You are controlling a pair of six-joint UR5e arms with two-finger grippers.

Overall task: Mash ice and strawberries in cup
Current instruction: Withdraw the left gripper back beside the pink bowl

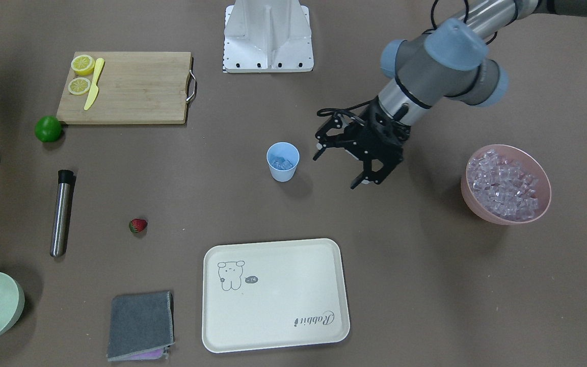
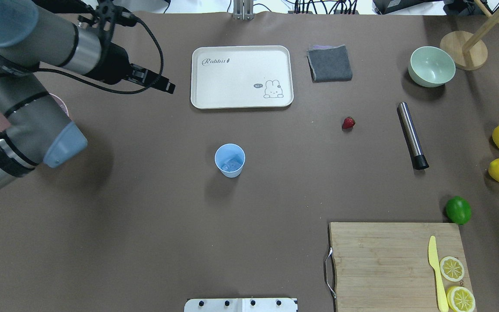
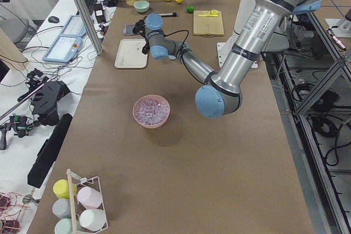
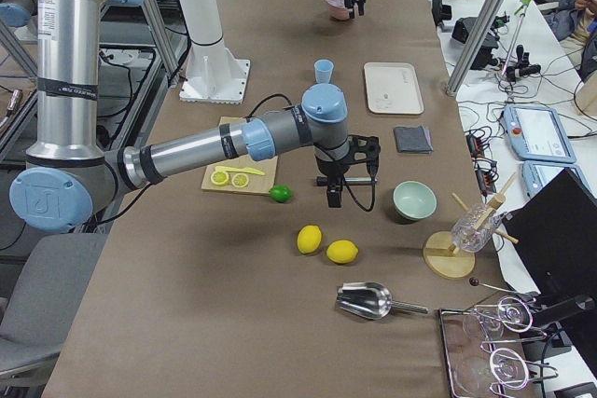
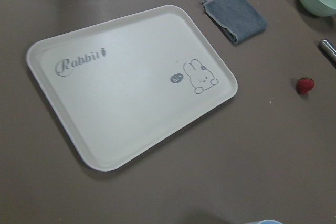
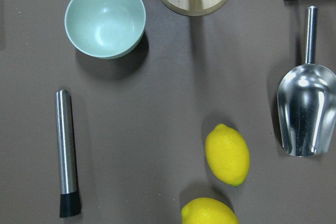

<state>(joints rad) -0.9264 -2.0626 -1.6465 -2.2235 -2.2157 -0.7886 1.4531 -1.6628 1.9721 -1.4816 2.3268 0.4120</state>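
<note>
With some ice (image 1: 282,163) already in the upright cup (image 1: 283,175), the left gripper (image 1: 339,165) hovers near it, spread wide and empty; the strawberry (image 1: 138,225), lying well apart, probably needs fetching next, before any mashing.

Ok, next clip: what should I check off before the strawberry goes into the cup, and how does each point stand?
1. Cup upright on the table: ok.
2. Ice in the cup: ok, a few cubes at the bottom.
3. Strawberry free to pick: ok, it lies alone on the table.
4. Left hand open and empty: ok, and it is apart from the cup.
5. Right hand open: cannot tell, only a side view shows it.
6. Metal masher free: ok, it lies on the table.
</note>
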